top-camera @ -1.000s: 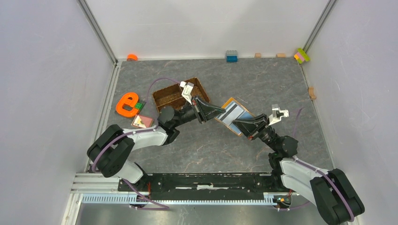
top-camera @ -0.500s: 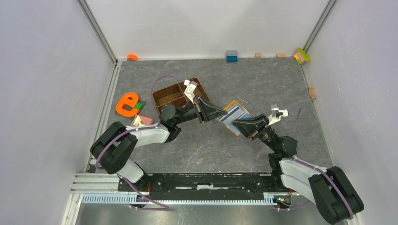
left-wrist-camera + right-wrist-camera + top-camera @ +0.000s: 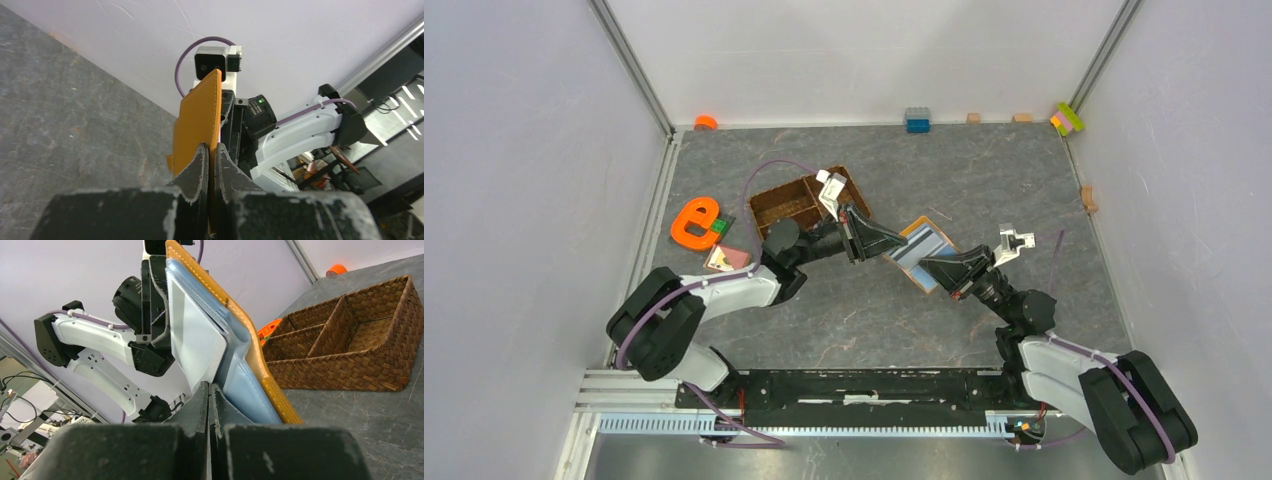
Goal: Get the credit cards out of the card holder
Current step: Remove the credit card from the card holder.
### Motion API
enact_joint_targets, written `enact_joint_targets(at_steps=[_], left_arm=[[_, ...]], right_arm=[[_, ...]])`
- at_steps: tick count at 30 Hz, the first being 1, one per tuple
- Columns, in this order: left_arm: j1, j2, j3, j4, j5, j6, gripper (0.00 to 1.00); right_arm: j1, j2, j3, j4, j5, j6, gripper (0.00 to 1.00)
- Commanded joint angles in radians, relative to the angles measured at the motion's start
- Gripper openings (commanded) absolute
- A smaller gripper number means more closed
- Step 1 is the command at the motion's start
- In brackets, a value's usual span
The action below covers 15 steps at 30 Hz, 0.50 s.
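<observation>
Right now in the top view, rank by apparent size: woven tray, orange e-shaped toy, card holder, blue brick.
1. woven divided tray
2. orange e-shaped toy and card holder: alike, holder tilted, partly hidden; unranked
3. blue brick

Enclosure: plain pale walls (image 3: 864, 50) on left, back and right. Metal posts (image 3: 629, 65) at both back corners. Table (image 3: 874, 320) top dark grey, marbled, faintly scratched. Slotted metal rail (image 3: 824, 424) along near edge. Lighting even, diffuse.
</observation>
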<state>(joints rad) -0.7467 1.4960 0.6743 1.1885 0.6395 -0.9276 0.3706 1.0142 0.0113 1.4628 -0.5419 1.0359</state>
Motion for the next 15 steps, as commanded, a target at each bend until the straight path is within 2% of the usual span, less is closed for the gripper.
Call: enact_joint_targets(at_steps=[1,3,9,12,15], left_arm=[[-0.029,-0.063,0.013,-0.182,-0.008,0.126,0.03],[-0.028,-0.082,0.004,-0.224,-0.055,0.163,0.04],[-0.009,-0.100,-0.027,-0.214,-0.111,0.169,0.22],[0.001,-0.091,-0.027,-0.191,-0.087,0.152,0.22],[0.007,-0.068,-0.019,-0.164,-0.049,0.134,0.17]], right_arm=[[-0.005,-0.011,0.003,0.185,0.030,-0.002,0.00],[-0.007,-0.015,0.010,0.130,0.035,-0.014,0.00],[-0.014,-0.014,0.030,-0.022,0.068,-0.055,0.00],[-0.016,0.004,0.041,-0.032,0.054,-0.056,0.00],[-0.017,0.027,0.054,-0.027,0.036,-0.053,0.00]])
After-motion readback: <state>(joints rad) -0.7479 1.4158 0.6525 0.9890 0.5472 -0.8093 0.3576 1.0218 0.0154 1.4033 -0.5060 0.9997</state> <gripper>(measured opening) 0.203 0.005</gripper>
